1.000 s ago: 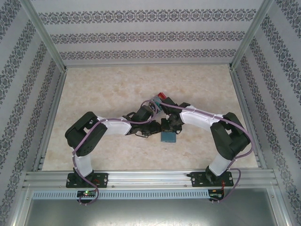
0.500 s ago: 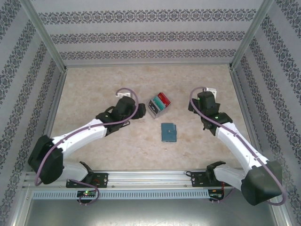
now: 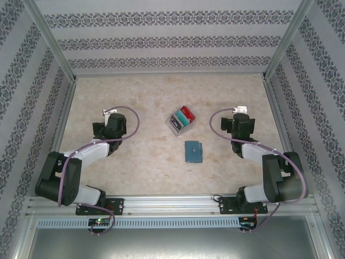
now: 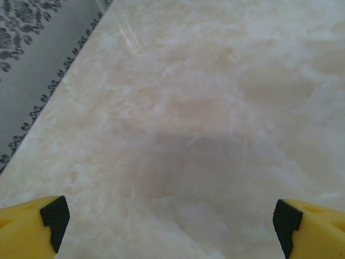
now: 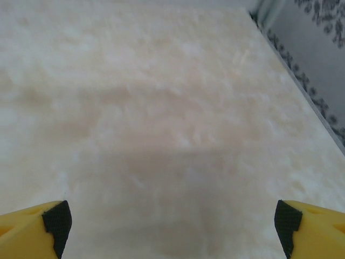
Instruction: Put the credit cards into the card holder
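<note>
The teal-blue card holder [image 3: 193, 152] lies flat at mid-table [image 3: 135, 97], with the credit cards [image 3: 185, 115] standing in a small clear box [image 3: 173, 125] just beyond it. The left gripper [image 4: 170, 226] and right gripper [image 5: 172, 221] sit over bare tabletop on either side, well apart from both. Their fingers are spread wide, holding and touching nothing.

Teal-blue card holder [image 3: 193, 152], red and teal credit cards [image 3: 184, 116], cream marbled table [image 3: 135, 102].

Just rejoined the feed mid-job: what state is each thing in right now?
left gripper: open, empty, above the table.
right gripper: open, empty, above the table.
credit cards: inside the clear box, red and teal showing.
clear box: on the table, holding the cards.
card holder: flat on the table, apart from the box, untouched.
</note>
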Robot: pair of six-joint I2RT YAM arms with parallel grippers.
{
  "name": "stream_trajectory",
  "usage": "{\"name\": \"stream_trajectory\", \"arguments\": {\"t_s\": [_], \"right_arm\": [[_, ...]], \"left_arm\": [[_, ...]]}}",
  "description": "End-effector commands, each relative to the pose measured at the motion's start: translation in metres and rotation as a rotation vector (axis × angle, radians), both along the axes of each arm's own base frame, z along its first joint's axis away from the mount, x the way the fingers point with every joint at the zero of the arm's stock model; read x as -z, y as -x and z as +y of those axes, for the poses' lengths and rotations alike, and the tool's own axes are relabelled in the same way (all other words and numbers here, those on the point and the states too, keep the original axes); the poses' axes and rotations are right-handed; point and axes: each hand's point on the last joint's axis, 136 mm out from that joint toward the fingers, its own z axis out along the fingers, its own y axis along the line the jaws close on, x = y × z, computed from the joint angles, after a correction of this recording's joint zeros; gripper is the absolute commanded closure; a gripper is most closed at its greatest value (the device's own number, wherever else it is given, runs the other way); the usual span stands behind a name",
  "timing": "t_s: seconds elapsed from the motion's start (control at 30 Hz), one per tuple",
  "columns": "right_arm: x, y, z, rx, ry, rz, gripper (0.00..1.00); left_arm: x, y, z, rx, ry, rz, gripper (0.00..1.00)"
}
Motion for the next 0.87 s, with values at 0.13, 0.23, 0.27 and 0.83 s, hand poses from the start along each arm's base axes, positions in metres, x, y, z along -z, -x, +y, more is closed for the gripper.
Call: {"name": "stream_trajectory", "arguments": {"t_s": [0.13, 0.23, 0.27, 0.83], "right_arm": [[-0.008, -0.007, 0.027, -0.186, -0.073, -0.181, 0.03], [-0.006, -0.011, 0.017, -0.131, -0.082, -0.164, 0.02], [-0.006, -0.010, 0.012, -0.106, -0.082, -0.164, 0.02], [-0.005, -0.011, 0.018, -0.144, -0.089, -0.158, 0.02]], "left_arm": [[-0.004, -0.030, -0.006, 0.181, -0.001, -0.198, 0.01], [-0.002, -0.018, 0.002, 0.219, 0.122, -0.298, 0.01], [-0.002, -0.015, 0.007, 0.228, 0.148, -0.363, 0.01], [0.012, -0.026, 0.018, 0.159, 0.167, -0.258, 0.01]]}}
